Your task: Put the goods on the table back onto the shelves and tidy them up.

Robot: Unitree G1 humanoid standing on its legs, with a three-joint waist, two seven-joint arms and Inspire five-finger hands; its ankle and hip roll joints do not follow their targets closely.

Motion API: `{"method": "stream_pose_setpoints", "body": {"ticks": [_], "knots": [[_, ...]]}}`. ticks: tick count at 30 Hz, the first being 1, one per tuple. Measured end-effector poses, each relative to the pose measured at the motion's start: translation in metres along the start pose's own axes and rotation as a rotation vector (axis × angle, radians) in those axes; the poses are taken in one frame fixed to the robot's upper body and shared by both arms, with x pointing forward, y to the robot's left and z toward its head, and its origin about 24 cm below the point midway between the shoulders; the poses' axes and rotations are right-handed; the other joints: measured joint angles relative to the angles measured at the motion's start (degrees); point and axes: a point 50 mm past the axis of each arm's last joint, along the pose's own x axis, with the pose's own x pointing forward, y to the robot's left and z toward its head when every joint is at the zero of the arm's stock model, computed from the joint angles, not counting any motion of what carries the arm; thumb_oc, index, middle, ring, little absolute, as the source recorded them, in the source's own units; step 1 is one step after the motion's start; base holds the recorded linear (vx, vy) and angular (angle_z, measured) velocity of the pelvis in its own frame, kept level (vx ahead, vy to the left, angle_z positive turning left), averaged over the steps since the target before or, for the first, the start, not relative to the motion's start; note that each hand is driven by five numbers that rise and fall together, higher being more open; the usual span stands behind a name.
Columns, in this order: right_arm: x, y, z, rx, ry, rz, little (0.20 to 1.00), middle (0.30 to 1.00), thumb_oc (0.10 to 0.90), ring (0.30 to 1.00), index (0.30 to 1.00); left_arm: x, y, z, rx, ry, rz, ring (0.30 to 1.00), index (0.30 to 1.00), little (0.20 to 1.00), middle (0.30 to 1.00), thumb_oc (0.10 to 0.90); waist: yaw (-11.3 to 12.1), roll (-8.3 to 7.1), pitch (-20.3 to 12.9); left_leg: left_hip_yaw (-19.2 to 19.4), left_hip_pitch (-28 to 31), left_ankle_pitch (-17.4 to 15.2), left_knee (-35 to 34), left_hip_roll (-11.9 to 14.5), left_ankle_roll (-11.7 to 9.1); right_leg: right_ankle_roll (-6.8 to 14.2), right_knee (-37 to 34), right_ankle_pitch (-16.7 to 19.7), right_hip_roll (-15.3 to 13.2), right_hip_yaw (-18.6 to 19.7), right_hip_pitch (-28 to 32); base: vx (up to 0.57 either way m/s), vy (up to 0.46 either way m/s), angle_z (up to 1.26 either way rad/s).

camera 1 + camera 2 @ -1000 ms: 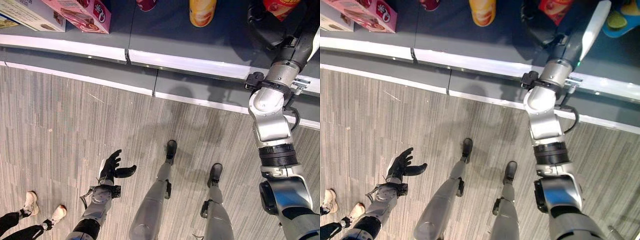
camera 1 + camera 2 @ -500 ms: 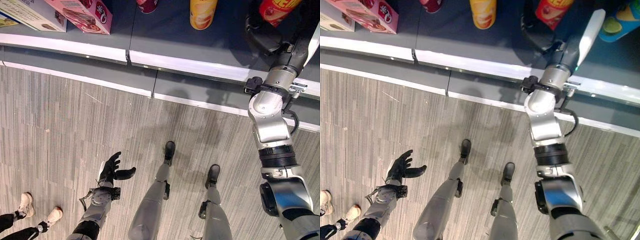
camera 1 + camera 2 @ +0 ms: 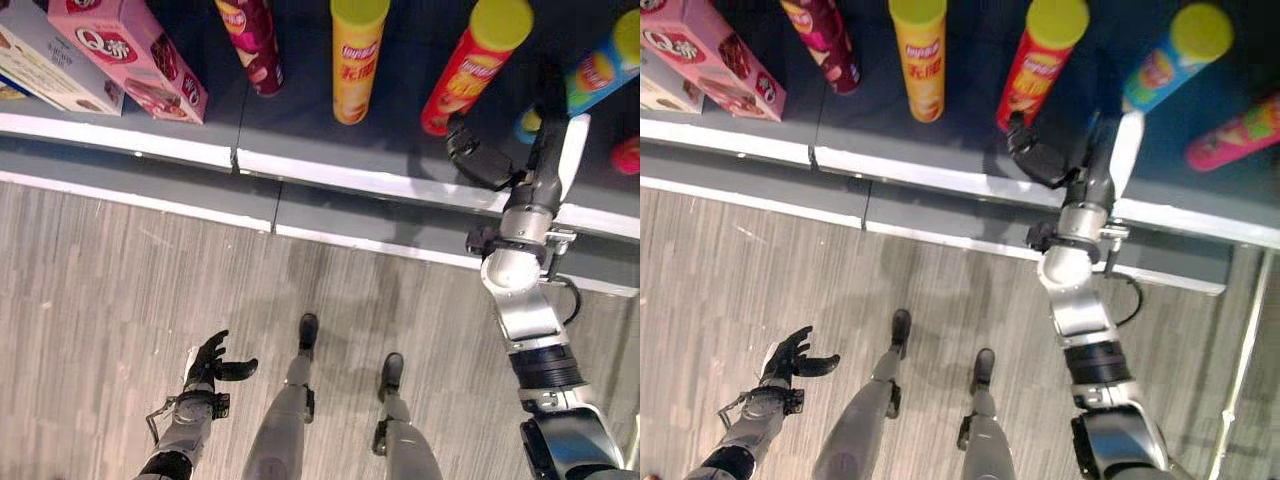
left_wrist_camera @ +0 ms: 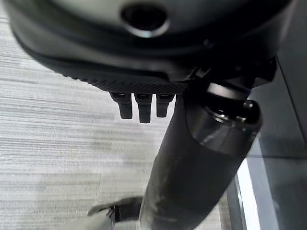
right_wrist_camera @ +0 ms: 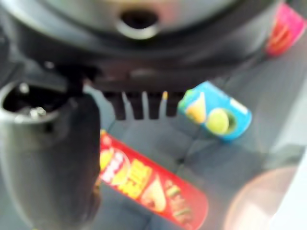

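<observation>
Goods sat on the grey shelf (image 3: 300,130): we saw a red can (image 3: 463,66) standing upright between a yellow can (image 3: 355,60) and a blue can (image 3: 598,68), with a maroon can (image 3: 250,40) and a pink box (image 3: 128,55) further toward the robot's left, and a white box (image 3: 40,65) beside the pink one. A pink can (image 3: 1240,130) stood at the far right. The right robot hand (image 3: 480,158) was over the shelf just beside the base of the red can, fingers straight and relaxed, holding nothing. The left robot hand (image 3: 212,358) hung low over the wood-grain floor (image 3: 100,290), well apart from the shelf, fingers spread and empty.
</observation>
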Motion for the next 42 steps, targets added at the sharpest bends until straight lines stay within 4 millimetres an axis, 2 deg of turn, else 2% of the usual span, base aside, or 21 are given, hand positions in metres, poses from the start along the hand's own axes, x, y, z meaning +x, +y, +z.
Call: {"method": "stream_pose_setpoints", "body": {"ticks": [5, 8, 11, 12, 13, 15, 16, 17, 18, 19, 20, 21, 22, 24, 26, 27, 29, 35, 38, 41, 42], "knots": [[-0.075, 0.021, -0.036, 0.134, 0.203, 0.300, 0.900, 0.900, 0.800, 0.900, 0.900, -0.010, 0.006, -0.036, 0.040, 0.145, 0.010, 0.900, 0.900, 0.900, 0.900, 0.800, -3.58, -3.30, -3.85, 2.07, 5.48, -1.49, -0.01, -0.24, 0.13, 0.02, 0.01, -0.12, -0.31, 0.08, 4.43, 0.03, 0.059, -0.16], [-0.104, 0.019, -0.054, 0.173, 0.315, 0.454, 0.900, 0.900, 0.800, 0.900, 0.900, -0.010, 0.011, -0.037, 0.056, 0.144, 0.022, 0.900, 0.900, 0.900, 0.900, 0.800, -4.95, -4.61, -5.37, 3.79, 8.34, -2.13, 0.01, 0.15, 0.70, -0.13, 0.02, 0.08, -0.16, 0.41, 5.80, 0.00, 0.067, -0.30], [-0.120, 0.020, -0.057, 0.266, 0.365, 0.552, 0.900, 0.900, 0.800, 0.900, 0.900, -0.012, 0.015, -0.043, 0.069, 0.166, 0.023, 0.900, 0.900, 0.900, 0.900, 0.800, -6.57, -5.43, -6.90, 6.65, 9.95, -2.68, -0.01, 0.38, 0.99, -1.16, 0.05, 0.93, -0.06, 2.69, 5.93, -0.06, 0.101, -0.50], [-0.128, 0.026, -0.056, 0.310, 0.385, 0.619, 0.900, 0.900, 0.800, 0.900, 0.900, -0.014, 0.019, -0.050, 0.075, 0.197, 0.028, 0.900, 0.900, 0.900, 0.900, 0.800, -7.83, -5.99, -7.41, 9.06, 11.20, -3.10, 0.00, 0.22, 1.38, -1.43, 0.04, 1.73, -0.01, 4.77, 5.78, -0.07, 0.097, -1.68], [-0.139, 0.032, -0.042, 0.349, 0.346, 0.762, 0.900, 0.900, 0.800, 0.900, 0.900, -0.016, 0.022, -0.057, 0.080, 0.243, 0.036, 0.900, 0.900, 0.900, 0.900, 0.800, -13.73, -6.78, -7.79, 12.97, 12.36, -4.63, 1.10, 0.95, 1.68, 1.62, 0.51, 5.78, 0.79, 6.45, 3.62, -0.10, 0.185, -1.57], [-0.143, 0.026, -0.042, 0.329, 0.341, 0.796, 0.900, 0.900, 0.800, 0.900, 0.900, -0.017, 0.024, -0.061, 0.065, 0.262, 0.043, 0.900, 0.900, 0.900, 0.900, 0.800, -16.04, -7.13, -7.90, 16.13, 14.42, -5.77, -0.07, 1.75, 2.81, 3.64, 0.66, 7.60, 0.81, 7.50, 3.40, -0.02, 0.236, -1.21], [-0.147, 0.026, -0.048, 0.335, 0.375, 0.787, 0.900, 0.900, 0.800, 0.900, 0.900, -0.013, 0.023, -0.053, 0.067, 0.232, 0.035, 0.900, 0.900, 0.900, 0.900, 0.800, -17.43, -8.51, -8.15, 19.01, 15.58, -6.37, 1.16, 1.70, 1.45, 3.92, 0.77, 9.56, 1.90, 7.69, 2.27, 0.00, 0.165, -2.09], [-0.147, 0.037, -0.053, 0.368, 0.408, 0.772, 0.900, 0.900, 0.800, 0.900, 0.900, -0.023, 0.039, -0.065, 0.081, 0.247, 0.068, 0.900, 0.900, 0.900, 0.900, 0.800, -15.10, -9.54, -8.75, 26.30, 17.61, -8.56, 2.65, 3.76, 2.69, 1.66, 0.47, 15.17, 4.68, 5.49, 0.92, -0.06, 0.055, -2.79], [-0.145, 0.033, -0.057, 0.384, 0.427, 0.718, 0.900, 0.900, 0.800, 0.900, 0.900, -0.028, 0.043, -0.071, 0.087, 0.262, 0.067, 0.900, 0.900, 0.900, 0.900, 0.800, -14.43, -10.23, -9.26, 31.57, 19.29, -10.57, 4.38, 5.50, 3.36, -1.22, -0.02, 17.59, 5.45, 0.49, 0.62, -0.03, -0.006, -2.83], [-0.146, 0.009, -0.069, 0.344, 0.464, 0.624, 0.900, 0.900, 0.800, 0.900, 0.900, -0.028, 0.037, -0.073, 0.074, 0.268, 0.058, 0.900, 0.900, 0.900, 0.900, 0.800, -16.46, -9.00, -9.62, 33.46, 20.81, -11.56, 4.73, 6.01, 3.52, 1.09, 0.66, 11.33, 4.47, -7.54, 1.25, 0.05, -0.088, -1.85], [-0.151, -0.012, -0.079, 0.293, 0.510, 0.568, 0.900, 0.900, 0.800, 0.900, 0.900, -0.027, 0.037, -0.071, 0.072, 0.255, 0.055, 0.900, 0.900, 0.900, 0.900, 0.800, -16.53, -7.80, -9.58, 34.31, 20.93, -11.81, 4.73, 6.52, 3.01, 1.12, 2.16, 8.51, 3.13, -8.90, 1.62, 0.14, -0.089, -0.80], [-0.160, -0.019, -0.085, 0.276, 0.548, 0.555, 0.900, 0.900, 0.800, 0.900, 0.900, -0.025, 0.039, -0.071, 0.063, 0.264, 0.067, 0.900, 0.900, 0.900, 0.900, 0.800, -17.15, -8.36, -10.37, 34.24, 20.99, -11.52, 4.75, 6.33, 2.00, 1.67, 2.32, 8.53, 2.27, -7.35, 2.96, 0.18, -0.082, -0.48], [-0.178, -0.020, -0.092, 0.267, 0.615, 0.594, 0.900, 0.900, 0.800, 0.900, 0.900, -0.031, 0.040, -0.084, 0.078, 0.347, 0.074, 0.900, 0.900, 0.900, 0.900, 0.800, -18.66, -7.40, -11.81, 34.94, 23.19, -9.34, 2.73, 6.83, -0.69, 0.28, 0.43, 5.57, 3.76, -4.68, 5.68, 0.26, -0.041, -0.20], [-0.182, -0.023, -0.095, 0.253, 0.635, 0.594, 0.900, 0.900, 0.800, 0.900, 0.900, -0.034, 0.031, -0.089, 0.080, 0.362, 0.044, 0.900, 0.900, 0.900, 0.900, 0.800, -19.40, -4.83, -12.93, 35.73, 24.97, -8.13, 0.64, 7.73, -2.22, -0.21, 0.11, 4.98, 5.52, -4.73, 6.50, 0.19, -0.033, -0.21], [-0.184, -0.042, -0.102, 0.203, 0.666, 0.553, 0.900, 0.900, 0.800, 0.900, 0.900, -0.034, 0.011, -0.083, 0.081, 0.316, -0.017, 0.900, 0.900, 0.900, 0.900, 0.800, -19.17, -2.04, -13.97, 35.40, 26.71, -7.67, -0.18, 8.59, -2.92, -2.29, 0.13, 3.74, 6.63, -5.16, 8.66, 0.13, -0.031, -0.06], [-0.175, -0.053, -0.104, 0.150, 0.649, 0.534, 0.900, 0.900, 0.800, 0.900, 0.900, -0.029, -0.002, -0.068, 0.066, 0.229, -0.062, 0.900, 0.900, 0.900, 0.900, 0.800, -19.28, -0.22, -15.36, 33.84, 27.50, -7.72, -0.22, 9.43, -2.99, -2.90, 0.13, 3.20, 7.23, -5.09, 9.25, 0.22, -0.053, -0.08], [-0.165, -0.070, -0.105, 0.117, 0.630, 0.450, 0.900, 0.900, 0.800, 0.900, 0.900, -0.024, -0.009, -0.055, 0.069, 0.179, -0.088, 0.900, 0.900, 0.900, 0.900, 0.800, -19.39, 0.96, -15.87, 32.72, 27.83, -7.85, -0.08, 9.46, -3.17, -3.75, 0.11, 2.53, 7.18, -5.60, 9.57, 0.22, -0.070, 0.08], [-0.151, -0.093, -0.106, 0.043, 0.595, 0.297, 0.900, 0.900, 0.800, 0.900, 0.900, -0.032, -0.008, -0.071, 0.090, 0.240, -0.088, 0.900, 0.900, 0.900, 0.900, 0.800, -18.99, 1.85, -16.34, 31.06, 27.85, -7.85, -0.06, 9.31, -3.18, -4.22, 0.11, 2.12, 6.87, -6.16, 10.20, 0.15, -0.116, 0.12], [-0.146, -0.102, -0.105, 0.005, 0.577, 0.257, 0.900, 0.900, 0.800, 0.900, 0.900, -0.044, -0.005, -0.093, 0.098, 0.322, -0.086, 0.900, 0.900, 0.900, 0.900, 0.800, -18.17, 2.25, -16.24, 30.79, 28.50, -7.93, -0.03, 9.70, -3.34, -4.79, 0.10, 0.99, 7.30, -6.14, 11.09, 0.20, -0.229, 0.04], [-0.141, -0.106, -0.103, -0.009, 0.555, 0.231, 0.900, 0.900, 0.800, 0.900, 0.900, -0.053, -0.002, -0.106, 0.103, 0.363, -0.080, 0.900, 0.900, 0.900, 0.900, 0.800, -17.98, 2.73, -16.19, 30.70, 29.25, -7.78, 0.01, 10.81, -4.49, -6.11, 0.44, 0.08, 8.45, -6.20, 11.64, 0.20, -0.259, -0.02], [-0.140, -0.107, -0.102, -0.014, 0.547, 0.225, 0.900, 0.900, 0.800, 0.900, 0.900, -0.057, 0.000, -0.111, 0.103, 0.383, -0.076, 0.900, 0.900, 0.900, 0.900, 0.800, -17.72, 2.87, -16.08, 30.94, 30.25, -7.81, 0.01, 11.58, -5.27, -7.65, 1.23, -0.68, 9.34, -5.82, 11.99, 0.22, -0.343, -0.15]]}}
